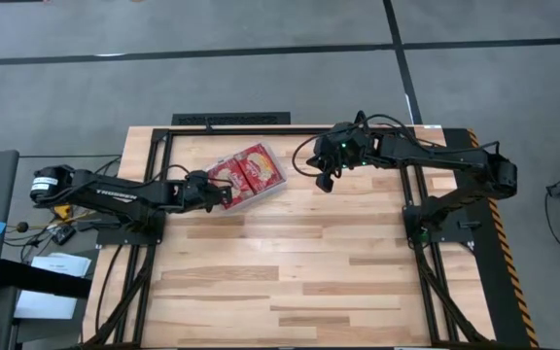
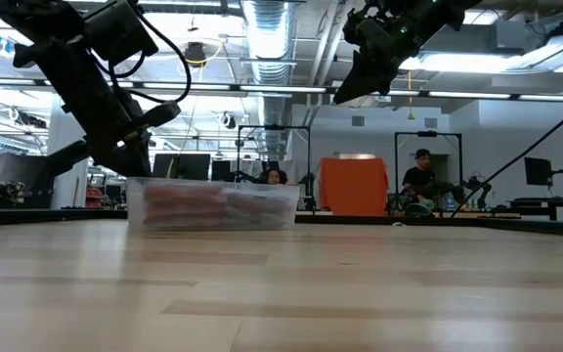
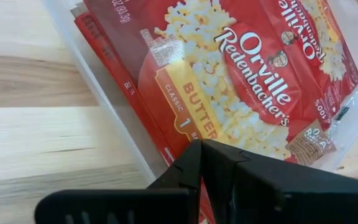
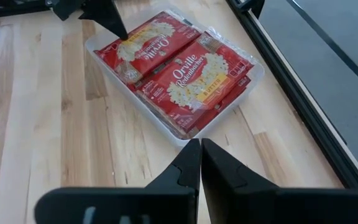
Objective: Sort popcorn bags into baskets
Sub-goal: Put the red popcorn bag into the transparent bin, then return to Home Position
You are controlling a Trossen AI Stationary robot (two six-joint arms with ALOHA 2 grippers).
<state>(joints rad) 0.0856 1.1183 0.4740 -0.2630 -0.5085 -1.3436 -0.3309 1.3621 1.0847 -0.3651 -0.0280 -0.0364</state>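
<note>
Lying face up in two side-by-side stacks, the popcorn bags [image 4: 179, 71] are red with a yellow popcorn picture, filling the clear tray [image 1: 261, 193] at the desk's [image 1: 290, 282] far edge. How many lie beneath cannot be counted (only edges show). Their long axes run diagonally across the desk. The left tool [image 1: 226, 195], clenched, sits over the tray's left corner. The right tool [image 1: 325, 181] hovers just right, pinched together, empty.

Popcorn bags [image 1: 248, 171] lie in the tray [image 1: 272, 189], at the table's [image 1: 290, 282] far side.
</note>
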